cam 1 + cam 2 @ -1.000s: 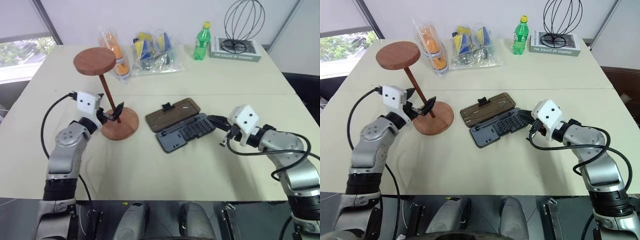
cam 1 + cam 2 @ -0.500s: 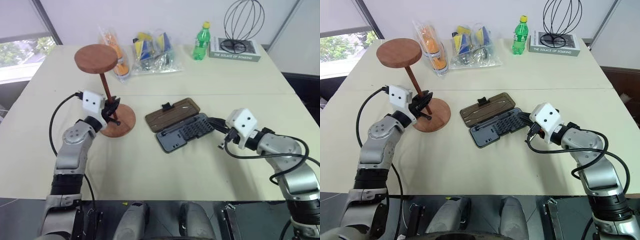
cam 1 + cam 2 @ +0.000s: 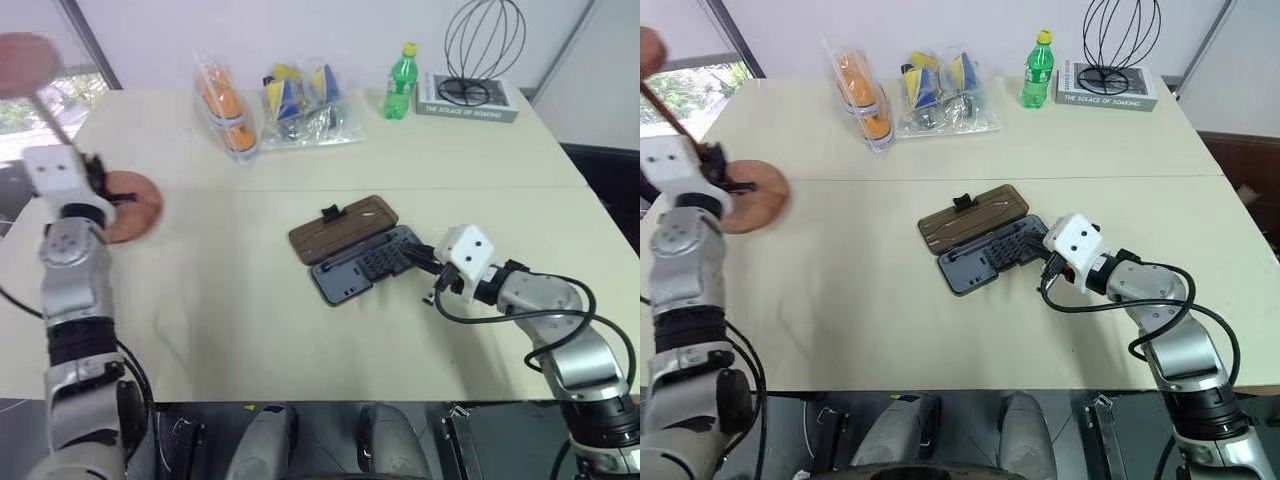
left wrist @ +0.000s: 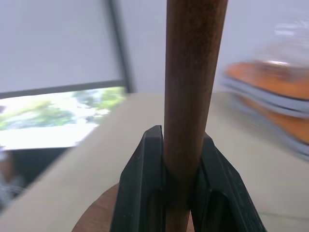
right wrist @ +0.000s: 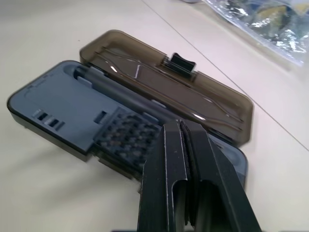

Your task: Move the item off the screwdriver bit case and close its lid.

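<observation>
Around stand rod (image 4: 193, 96), left tool (image 4: 176, 159) clamped.

one wooden stand (image 3: 118, 205), one open bit case (image 3: 362, 266), two snack bags (image 3: 222, 103), one green bottle (image 3: 401, 82), one book (image 3: 468, 102), one wire sculpture (image 3: 485, 45)

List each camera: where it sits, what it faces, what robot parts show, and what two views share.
Left and right eye views: head, looking down over the table; both arms show.
Left wrist view: along the left gripper, jaws clamped on the wooden stand.
Right wrist view: along the shut right gripper, facing the screwdriver bit case.
Shared: the right wrist and eye views both show the open lid.
</observation>
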